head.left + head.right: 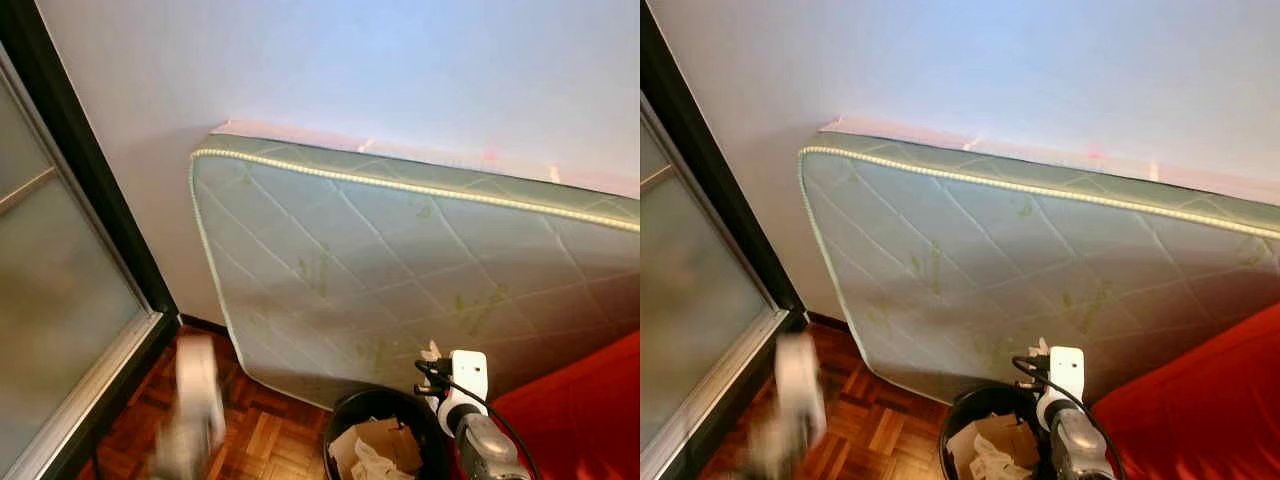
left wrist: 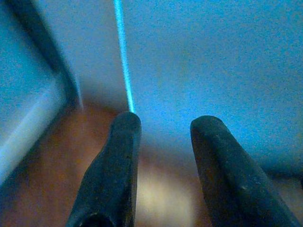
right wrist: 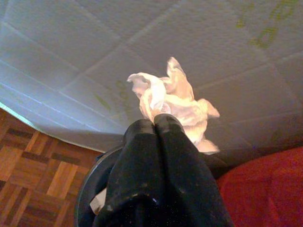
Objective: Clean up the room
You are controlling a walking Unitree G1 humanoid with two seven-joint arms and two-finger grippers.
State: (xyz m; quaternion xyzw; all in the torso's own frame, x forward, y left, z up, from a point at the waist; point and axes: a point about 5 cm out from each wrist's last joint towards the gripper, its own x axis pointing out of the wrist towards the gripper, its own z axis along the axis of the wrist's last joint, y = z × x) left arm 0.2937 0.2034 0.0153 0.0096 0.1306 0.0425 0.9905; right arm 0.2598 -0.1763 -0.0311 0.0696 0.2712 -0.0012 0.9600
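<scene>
A crumpled white paper (image 3: 175,101) is pinched between the black fingers of my right gripper (image 3: 155,124), which is shut on it. The gripper hangs over a black trash bin (image 1: 345,410), above its right rim, close in front of the mattress. The bin holds cardboard and crumpled paper (image 1: 375,450). In the eye views the right wrist (image 1: 468,378) rises at the bin's right side, with a tip of the paper (image 1: 432,352) showing beside it. My left arm (image 1: 195,410) is a blur low on the left over the floor. The left gripper (image 2: 163,125) is open and holds nothing.
A quilted mattress (image 1: 400,270) leans against the white wall behind the bin. Something red and upholstered (image 1: 590,410) fills the lower right. A frosted sliding door (image 1: 50,300) with a dark frame stands on the left. Parquet floor (image 1: 270,435) lies between door and bin.
</scene>
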